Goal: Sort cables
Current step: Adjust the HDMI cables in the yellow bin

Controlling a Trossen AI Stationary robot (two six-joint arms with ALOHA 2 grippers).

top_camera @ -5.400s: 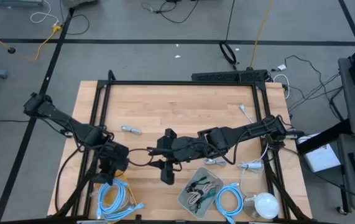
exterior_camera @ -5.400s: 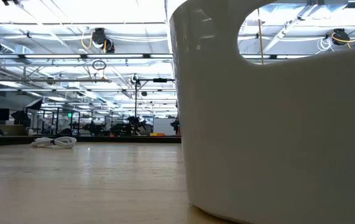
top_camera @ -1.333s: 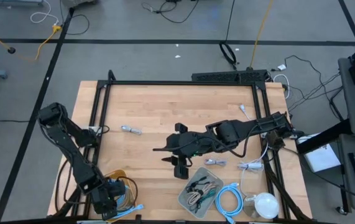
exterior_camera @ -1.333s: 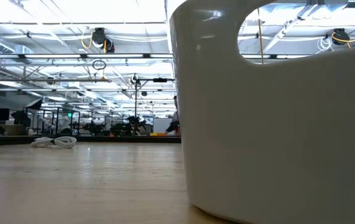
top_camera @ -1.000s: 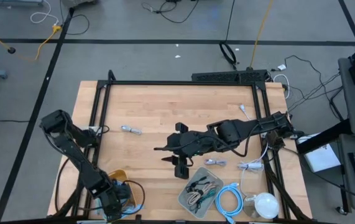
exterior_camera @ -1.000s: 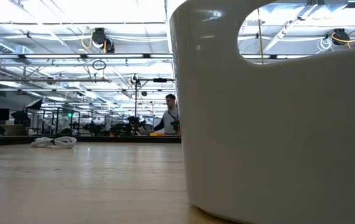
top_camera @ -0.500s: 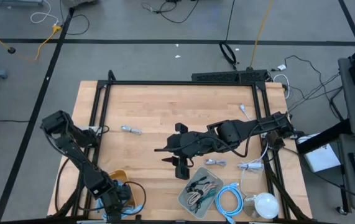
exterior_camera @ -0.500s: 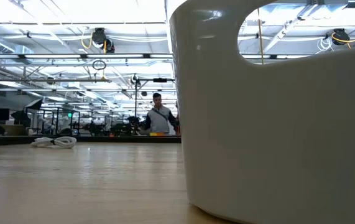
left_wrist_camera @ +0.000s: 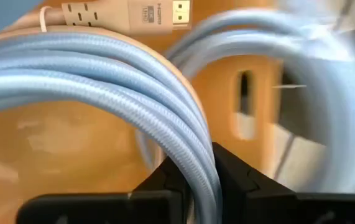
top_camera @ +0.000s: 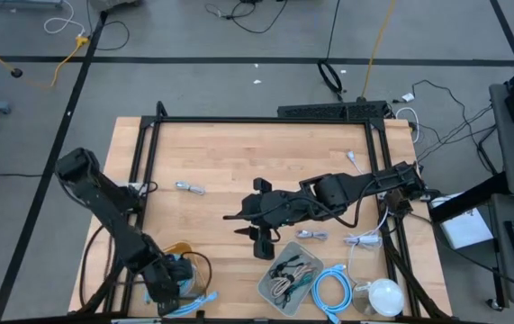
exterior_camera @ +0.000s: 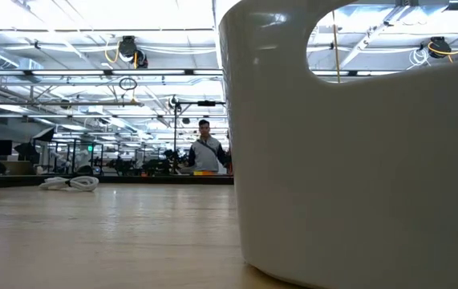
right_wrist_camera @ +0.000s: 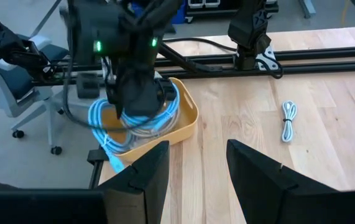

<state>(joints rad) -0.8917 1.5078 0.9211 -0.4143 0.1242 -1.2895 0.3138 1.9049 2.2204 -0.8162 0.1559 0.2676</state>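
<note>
- light-blue cable loop point(left_wrist_camera: 133, 93) sits clamped in the left pincer point(top_camera: 168, 286), which a second ago was wider; likely a fresh grasp over the yellow tray point(right_wrist_camera: 186, 118) at the table's point(top_camera: 257, 171) near-left corner.
- right pincer point(right_wrist_camera: 196, 168) waits mid-table, partly open, empty.
- grey bundle point(right_wrist_camera: 288, 120) lies unsorted.

Braided light-blue cable point(left_wrist_camera: 133, 93) (matt), wood table point(top_camera: 266, 162)
</note>
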